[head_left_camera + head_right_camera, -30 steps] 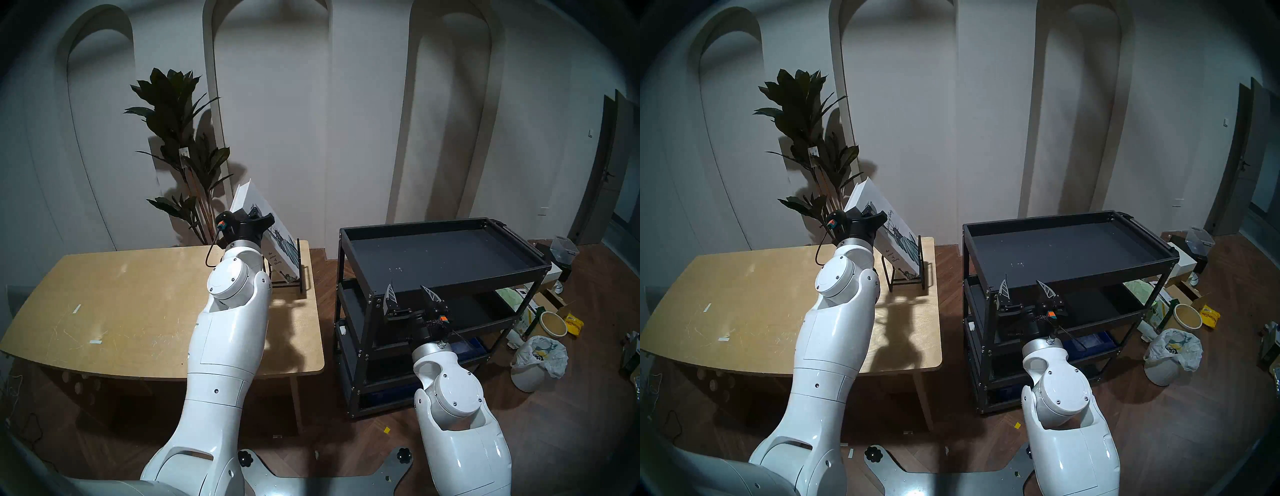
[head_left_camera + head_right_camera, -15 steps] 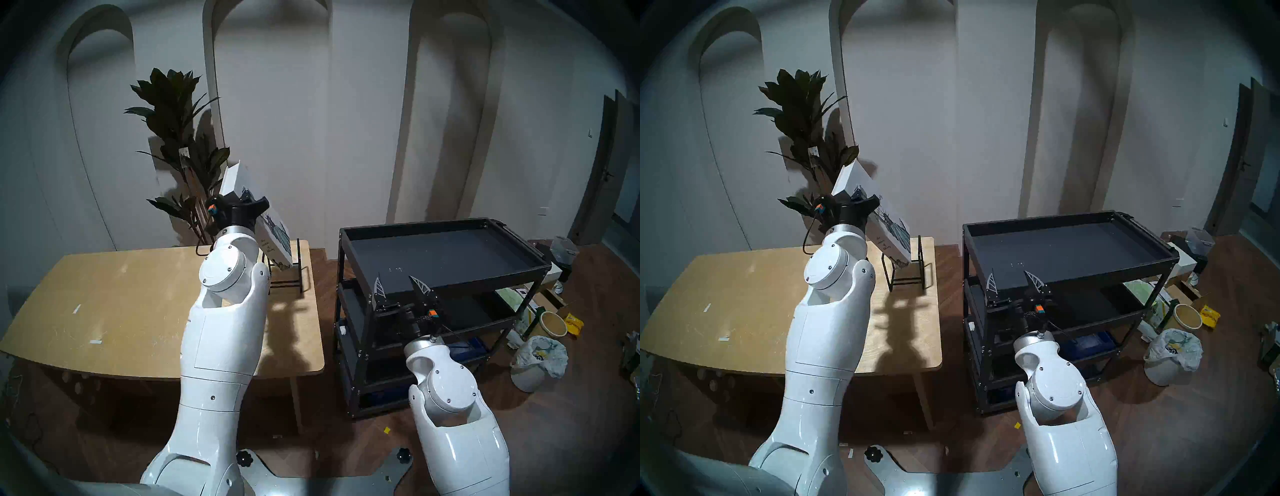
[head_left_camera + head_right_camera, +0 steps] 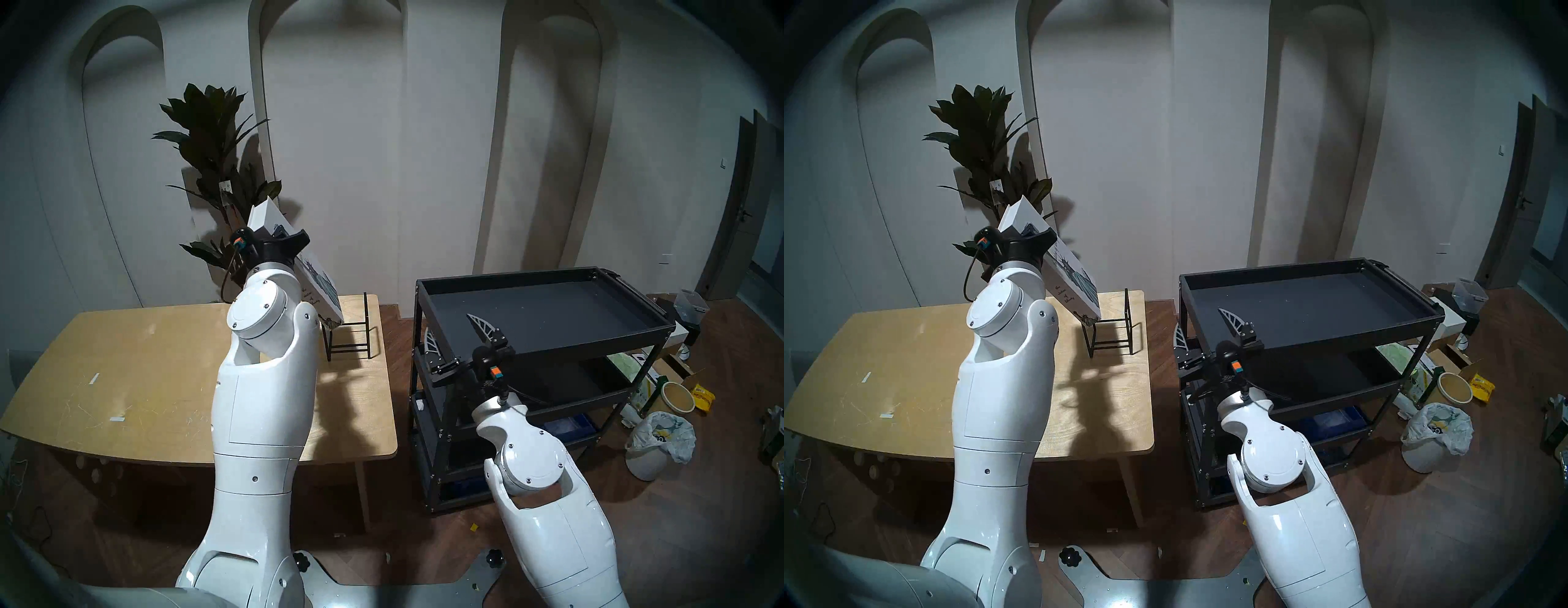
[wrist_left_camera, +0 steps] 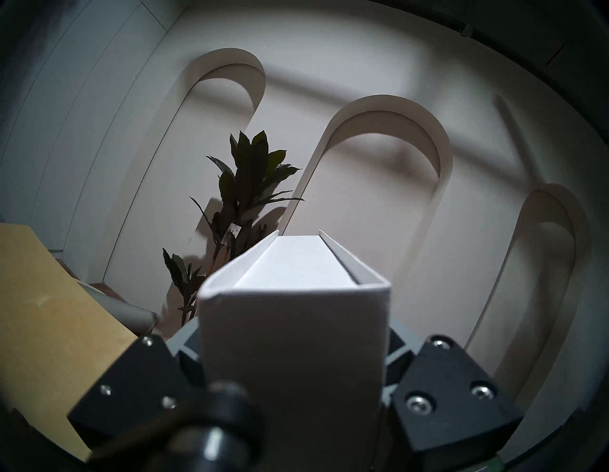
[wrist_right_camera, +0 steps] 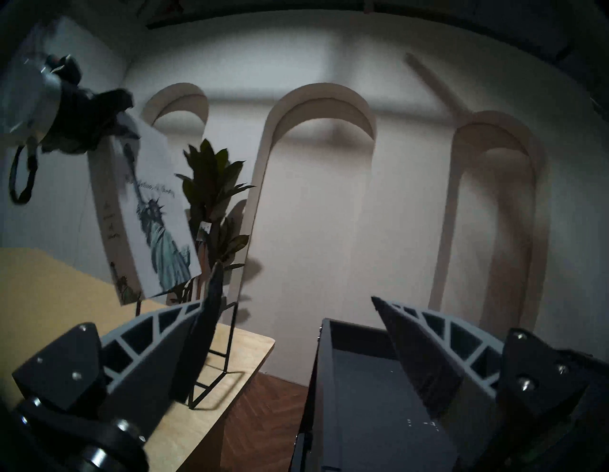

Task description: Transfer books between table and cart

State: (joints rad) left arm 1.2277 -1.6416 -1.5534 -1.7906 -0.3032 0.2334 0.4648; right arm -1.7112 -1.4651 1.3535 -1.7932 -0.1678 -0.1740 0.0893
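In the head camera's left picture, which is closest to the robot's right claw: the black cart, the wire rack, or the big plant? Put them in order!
From the right gripper:
1. Cart: right at the gripper, which straddles the top tray's near-left corner.
2. Wire rack: to its left, on the table's far right corner.
3. Plant: farthest, behind the table by the wall.

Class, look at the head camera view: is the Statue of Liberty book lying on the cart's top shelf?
No, the left gripper holds the book tilted above the wire rack; the cart shelf is bare.

Onlooker: The room is dim, with a dark fisheye rim. Arm shadows fall on the table (image 3: 127,365).

Operator: Yes. The right wrist view is blurred at its left side.
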